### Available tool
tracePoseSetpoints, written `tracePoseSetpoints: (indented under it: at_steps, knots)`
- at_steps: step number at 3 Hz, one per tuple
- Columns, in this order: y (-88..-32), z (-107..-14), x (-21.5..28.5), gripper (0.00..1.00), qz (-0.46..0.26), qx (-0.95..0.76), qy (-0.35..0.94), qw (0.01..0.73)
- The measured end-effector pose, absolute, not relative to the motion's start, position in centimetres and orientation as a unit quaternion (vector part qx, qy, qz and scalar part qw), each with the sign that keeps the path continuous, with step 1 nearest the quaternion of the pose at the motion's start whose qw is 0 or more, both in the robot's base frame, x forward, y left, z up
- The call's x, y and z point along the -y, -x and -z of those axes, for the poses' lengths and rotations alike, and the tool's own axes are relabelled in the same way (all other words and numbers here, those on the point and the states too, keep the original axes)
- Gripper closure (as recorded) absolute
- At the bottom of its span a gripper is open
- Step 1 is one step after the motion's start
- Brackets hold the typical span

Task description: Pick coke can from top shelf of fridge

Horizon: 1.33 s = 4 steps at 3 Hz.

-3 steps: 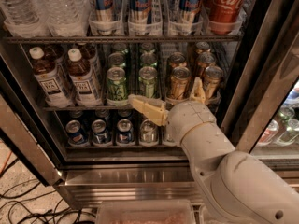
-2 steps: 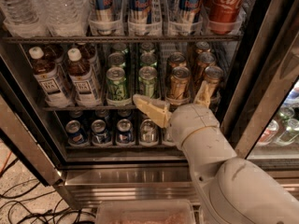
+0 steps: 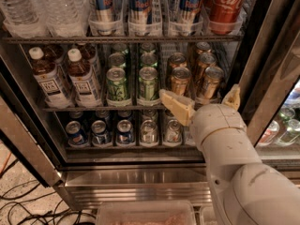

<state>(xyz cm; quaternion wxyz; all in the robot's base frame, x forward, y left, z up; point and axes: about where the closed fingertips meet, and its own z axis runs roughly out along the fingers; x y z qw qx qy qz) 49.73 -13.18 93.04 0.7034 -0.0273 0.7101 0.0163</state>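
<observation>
Your claw [image 3: 199, 97] hung wide open and empty before the middle rack [image 3: 93, 108]; the coke can [image 3: 227, 3] stood above it, rightmost on the top shelf [image 3: 122, 39].

The top shelf [image 3: 70, 39] carries water bottles [image 3: 61, 8] at 11 o'clock, blue cans [image 3: 140, 3] at 12, the coke can [image 3: 227, 6] at 1; the claw [image 3: 200, 95] hangs spread at 3.

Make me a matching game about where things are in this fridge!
Things:
1. coke can
2. water bottles
3. green cans
4. claw

Places:
A. top shelf, left end
B. in front of the middle rack, right side
C. top shelf, right end
D. middle rack, centre

Pairs: 1-C, 2-A, 3-D, 4-B
</observation>
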Motion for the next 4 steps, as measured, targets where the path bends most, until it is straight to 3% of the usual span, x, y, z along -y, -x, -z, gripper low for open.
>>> tracePoseSetpoints:
  at_steps: [2, 4]
  knots:
    - [-50.6, -92.8, 16.8, 0.00, -0.001, -0.702, 0.009, 0.713]
    - [-54.6, -92.9, 16.7, 0.00, -0.016, -0.699, 0.040, 0.714]
